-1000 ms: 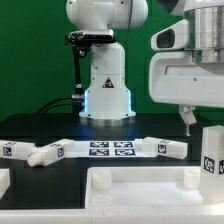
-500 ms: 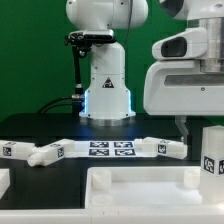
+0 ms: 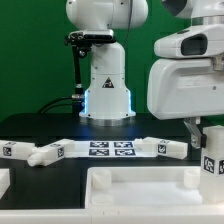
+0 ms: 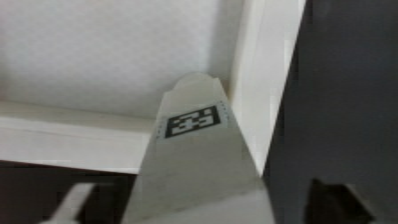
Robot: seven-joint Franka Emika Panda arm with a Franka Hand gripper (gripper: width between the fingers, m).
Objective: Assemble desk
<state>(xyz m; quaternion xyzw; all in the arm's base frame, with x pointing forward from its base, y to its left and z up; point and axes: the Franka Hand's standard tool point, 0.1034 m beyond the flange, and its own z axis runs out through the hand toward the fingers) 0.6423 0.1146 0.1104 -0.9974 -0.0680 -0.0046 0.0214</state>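
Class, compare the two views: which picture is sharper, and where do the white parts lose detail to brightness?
Exterior view: sharper, tags on a lying leg distinct, but the tabletop panel is bright, its edges faint. Wrist view: soft throughout, the upright leg and its tag blurred.

No words or numbers can be read; only black-and-white square tags point(image 4: 196, 122) show, on the marker board point(image 3: 110, 150), the loose legs point(image 3: 45, 153) beside it and the upright leg point(image 3: 212, 158).

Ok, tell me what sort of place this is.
Probably a robotics lab bench: a green backdrop, a white robot arm standing on a black table, and the marker board lying among tagged desk legs.
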